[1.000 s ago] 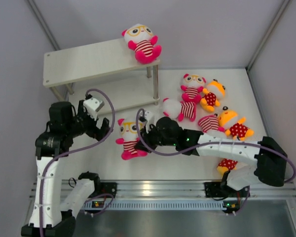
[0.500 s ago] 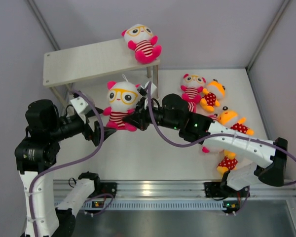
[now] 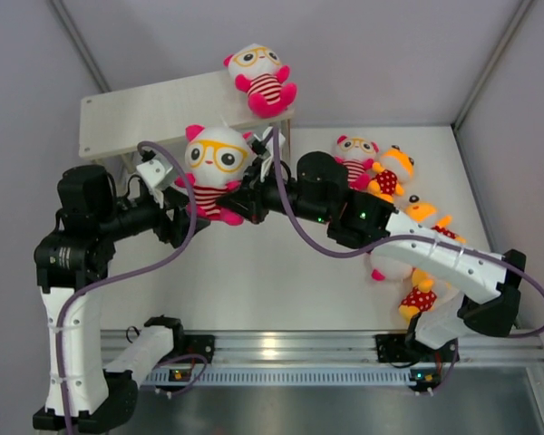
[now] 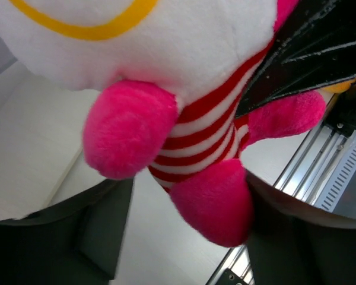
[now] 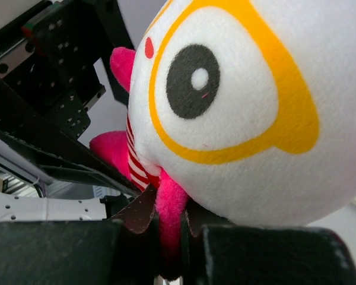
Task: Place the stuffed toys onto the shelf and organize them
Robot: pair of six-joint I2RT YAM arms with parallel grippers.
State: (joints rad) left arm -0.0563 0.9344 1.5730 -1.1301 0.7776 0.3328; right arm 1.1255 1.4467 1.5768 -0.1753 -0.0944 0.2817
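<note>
Plush (image 3: 213, 168) is hanging just in front of the shelf (image 3: 145, 113). Right wrist view is showing the right gripper (image 5: 169, 217) pinching one pink limb; left wrist view is showing the left gripper (image 4: 181, 193) spread around one pink leg.

The stuffed toy (image 3: 213, 172) is fuzzy matt cloth, the shelf (image 3: 145, 118) smooth matt board on metal legs (image 3: 286, 141).

A soft toy (image 3: 216, 168) with a white head, yellow glasses, red-and-white stripes and pink legs is held upright in the air near the low cream-white shelf (image 3: 145, 118). Its twin (image 3: 261, 80) sits on the top board. Orange toys (image 3: 397, 168) in red spotted clothes lie at the right.
</note>
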